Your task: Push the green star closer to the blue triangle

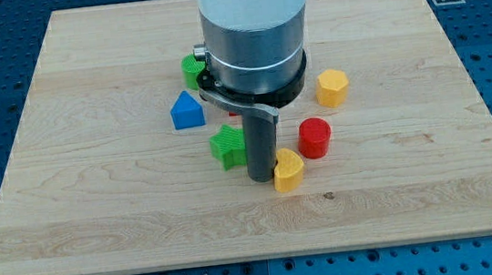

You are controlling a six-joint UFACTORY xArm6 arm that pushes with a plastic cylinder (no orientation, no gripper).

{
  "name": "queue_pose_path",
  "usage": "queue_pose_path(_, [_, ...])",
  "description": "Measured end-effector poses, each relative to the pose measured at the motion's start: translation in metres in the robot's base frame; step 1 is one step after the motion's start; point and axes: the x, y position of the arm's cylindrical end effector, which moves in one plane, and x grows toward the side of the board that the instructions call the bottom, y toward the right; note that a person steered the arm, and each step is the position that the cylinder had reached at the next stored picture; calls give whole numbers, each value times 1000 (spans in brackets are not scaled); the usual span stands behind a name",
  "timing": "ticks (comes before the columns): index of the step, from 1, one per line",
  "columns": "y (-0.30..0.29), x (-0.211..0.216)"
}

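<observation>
The green star (pixel 227 146) lies near the board's middle. The blue triangle (pixel 186 111) sits up and to the left of it, a short gap apart. My tip (pixel 261 178) is at the lower end of the dark rod, just right of and slightly below the green star, close to or touching its right side. A yellow heart-shaped block (pixel 288 170) lies right against the tip's right side.
A red cylinder (pixel 315 137) lies right of the rod. A yellow hexagon block (pixel 332 86) lies further up right. A second green block (pixel 191 69) is partly hidden behind the arm at upper left. The wooden board (pixel 99 217) lies on a blue perforated table.
</observation>
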Motion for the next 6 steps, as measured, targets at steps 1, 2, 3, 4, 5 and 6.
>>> queue_pose_path(1, [-12,0])
queue_pose_path(2, [-22,-10])
queue_pose_path(3, [-22,-28])
queue_pose_path(4, [-22,-36])
queue_pose_path(5, [-22,-50])
queue_pose_path(6, [-12,-64])
